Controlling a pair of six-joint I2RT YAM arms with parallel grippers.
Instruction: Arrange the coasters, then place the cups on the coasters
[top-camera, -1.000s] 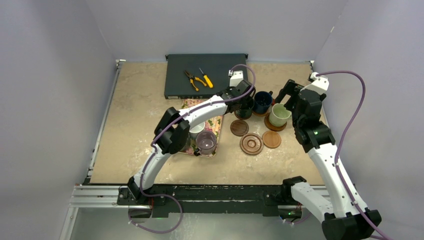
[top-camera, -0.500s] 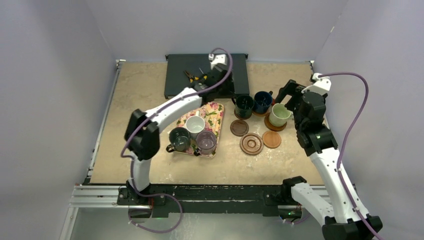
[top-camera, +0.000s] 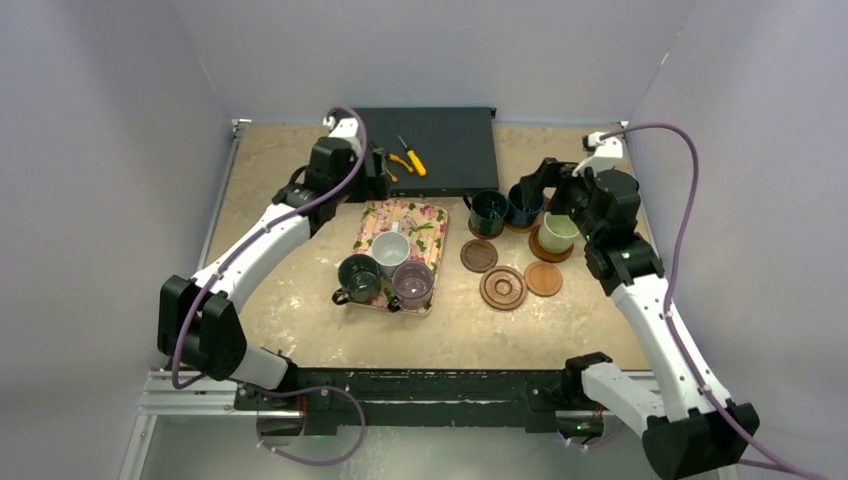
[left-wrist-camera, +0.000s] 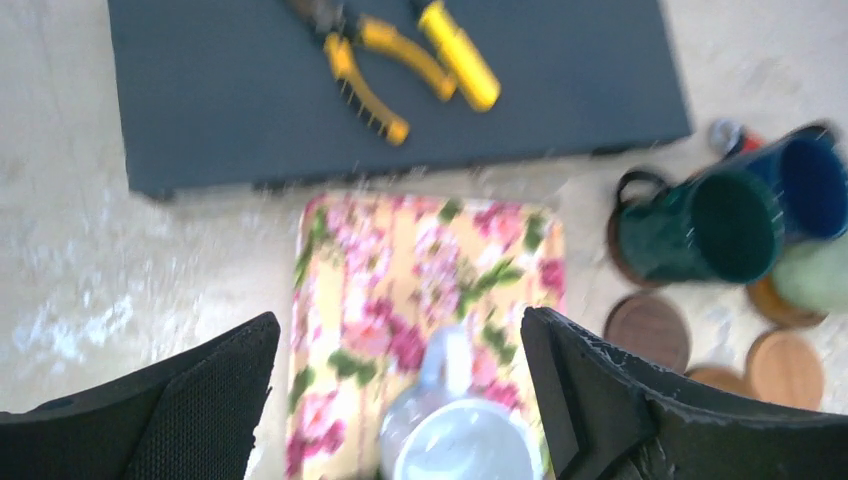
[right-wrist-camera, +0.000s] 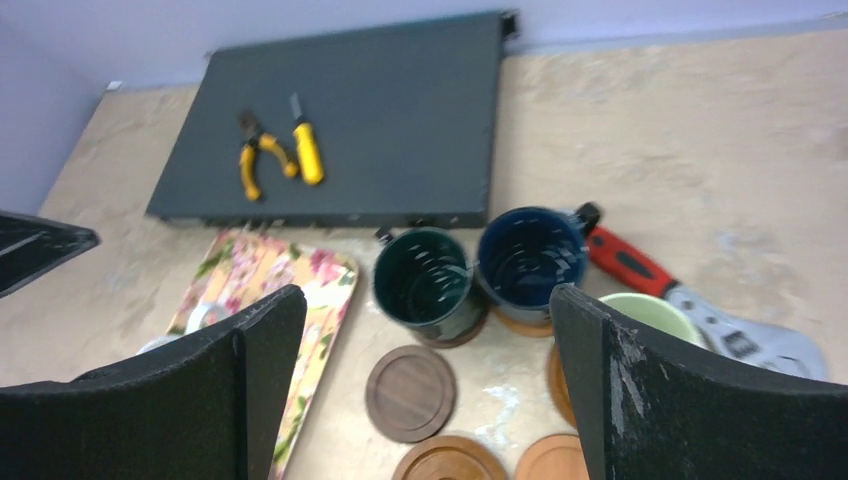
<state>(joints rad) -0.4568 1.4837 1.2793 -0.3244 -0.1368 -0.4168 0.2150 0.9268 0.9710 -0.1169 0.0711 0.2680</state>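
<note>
My left gripper (top-camera: 378, 177) hangs open and empty over the back edge of the floral tray (top-camera: 430, 215), above the white cup (left-wrist-camera: 460, 440). On the tray stand the white cup (top-camera: 392, 247), the dark grey cup (top-camera: 358, 278) and the purplish cup (top-camera: 412, 284). The dark teal cup (top-camera: 489, 212), navy cup (top-camera: 523, 204) and pale green cup (top-camera: 558, 232) each sit on a coaster. Three coasters lie bare: dark brown (top-camera: 479, 255), ringed reddish-brown (top-camera: 503, 287) and light tan (top-camera: 543, 278). My right gripper (top-camera: 530, 188) is open above the teal cup (right-wrist-camera: 425, 280) and navy cup (right-wrist-camera: 530, 260).
A dark flat board (top-camera: 440, 140) lies at the back with yellow-handled pliers (top-camera: 383, 158) and a screwdriver (top-camera: 412, 157) on it. A red-handled tool (right-wrist-camera: 630, 262) lies behind the navy and green cups. Walls close in on both sides.
My left gripper opened and swung left, away from the teal cup, which stays on its dark coaster. My right gripper shifted left toward the navy cup.
</note>
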